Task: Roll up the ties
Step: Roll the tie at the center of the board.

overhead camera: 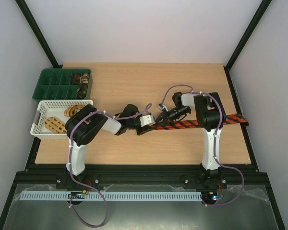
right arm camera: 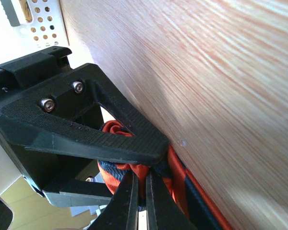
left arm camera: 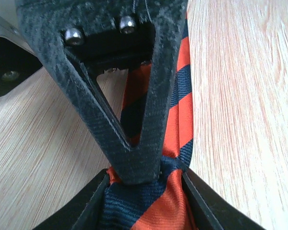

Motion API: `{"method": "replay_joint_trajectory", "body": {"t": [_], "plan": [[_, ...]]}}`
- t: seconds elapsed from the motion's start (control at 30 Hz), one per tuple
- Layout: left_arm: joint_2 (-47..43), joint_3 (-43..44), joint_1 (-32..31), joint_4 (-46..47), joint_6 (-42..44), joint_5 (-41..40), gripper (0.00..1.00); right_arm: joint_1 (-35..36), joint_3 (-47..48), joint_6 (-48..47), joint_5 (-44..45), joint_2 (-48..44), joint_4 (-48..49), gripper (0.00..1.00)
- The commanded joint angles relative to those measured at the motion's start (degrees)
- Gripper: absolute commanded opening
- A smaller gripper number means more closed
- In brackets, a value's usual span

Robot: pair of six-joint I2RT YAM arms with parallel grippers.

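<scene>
Both hands crowd together on one end of the red-and-black striped tie point(overhead camera: 182, 125). It lies flat across the right half of the bench point(overhead camera: 134, 81), with its other end reaching the bench's right edge. The right hand point(right arm camera: 143, 187) is closed, its fingertips pinched on a bunched fold of the striped cloth. The left hand point(left arm camera: 145, 189) straddles the same end across its width, with the fabric filling the gap and touching both fingers; whether it squeezes firmly or merely cradles the cloth is hard to judge from its wrist view. I take this for the start of the roll, with only the first fold or turn made and nearly the whole length left to wind. Other ties wait: tan patterned ones point(overhead camera: 55, 123) in the white lattice basket point(overhead camera: 41, 115), and brown rolled ones point(overhead camera: 81, 81) in the green compartment tray point(overhead camera: 48, 81). The chief risk is the handover: if either hand lets go before the other has a sure hold, the small springy core will likely unfold. With fingers so close, one hand could also knock the other or trap cloth between them. And if the winding drifts off the tie's line, the long slack length may skew and the roll come out cone-shaped.
</scene>
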Motion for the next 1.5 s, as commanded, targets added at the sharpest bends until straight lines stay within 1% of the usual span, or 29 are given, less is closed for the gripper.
{"method": "replay_joint_trajectory", "body": {"t": [0.0, 0.13, 0.23, 0.3, 0.37, 0.43, 0.5, 0.6, 0.77, 0.83, 0.87, 0.93, 1.03, 1.07, 1.1, 1.2, 1.27, 1.33, 1.47], "plan": [[-2.2, -4.3, 0.8, -13.8, 6.7, -2.9, 0.36, -0.8, 1.0, -0.1, 3.5, -0.1, -3.5, 0.01], [-2.8, -4.1, 1.2, -18.0, 7.1, -4.0, 0.37, -2.3, 1.4, -1.7, 3.6, -0.8, -6.3, 0.01], [-2.7, -4.2, 1.5, -18.6, 6.8, -3.8, 0.39, -2.6, 1.3, -3.4, 6.8, -0.4, -6.8, 0.01], [-2.9, -4.2, 1.9, -18.1, 6.2, -2.3, 0.45, -2.5, 0.6, -3.5, 8.1, 0.6, -5.6, 0.01], [-3.1, -4.3, 2.4, -16.5, 4.5, 0.0, 0.56, -2.5, -0.3, -3.5, 9.8, 1.7, -4.1, 0.01], [-3.0, -4.5, 3.4, -13.7, 2.0, 3.2, 0.63, -2.5, -1.2, -3.7, 11.3, 2.4, -2.8, 0.01], [-2.8, -5.0, 3.8, -9.8, -0.9, 6.5, 0.67, -2.5, -2.2, -3.7, 12.4, 2.5, -1.6, 0.01], [-2.6, -6.4, 3.5, -0.9, -6.3, 9.5, 0.7, -2.5, -3.0, -3.5, 13.0, 1.8, -0.3, 0.01], [1.6, -4.9, 1.6, 10.8, -17.2, 10.4, 0.72, -2.3, -4.1, -2.5, 13.8, 1.3, 1.8, 0.01], [3.6, -4.1, 1.1, 14.0, -19.4, 9.4, 0.7, -2.1, -3.9, -2.3, 13.6, 1.5, 1.9, 0.01], [4.1, -3.9, 1.0, 14.3, -19.6, 8.7, 0.67, -1.9, -3.8, -2.3, 13.6, 1.6, 2.0, 0.01], [4.0, -3.9, 0.8, 13.2, -18.6, 6.7, 0.58, -1.7, -3.7, -2.2, 13.4, 1.5, 1.9, 0.01], [1.8, -5.2, 0.9, 8.5, -13.6, 4.3, 0.41, -1.8, -2.7, -2.7, 12.8, 0.8, 0.1, 0.02], [1.0, -5.7, 1.0, 6.7, -11.4, 3.9, 0.37, -1.9, -2.3, -2.9, 12.6, 0.5, -0.8, 0.06], [0.2, -6.1, 1.0, 4.7, -9.5, 3.3, 0.35, -1.9, -1.8, -2.9, 12.2, 0.0, -1.7, 0.12], [-1.3, -7.2, 1.0, 0.5, -4.5, 2.6, 0.32, -2.0, -0.1, -2.9, 9.9, -1.8, -5.8, 0.28], [-1.6, -7.3, 0.9, -1.2, -2.8, 2.1, 0.31, -2.0, 0.4, -2.4, 7.3, -3.5, -8.0, 0.36], [-1.7, -7.2, 0.8, -1.9, -2.6, 1.4, 0.31, -1.9, 0.1, -1.2, 5.1, -5.1, -9.0, 0.38], [-1.5, -6.7, 0.6, -2.4, -2.8, 0.9, 0.31, -1.0, -1.6, -1.0, 4.3, -6.6, -10.1, 0.37]]}}
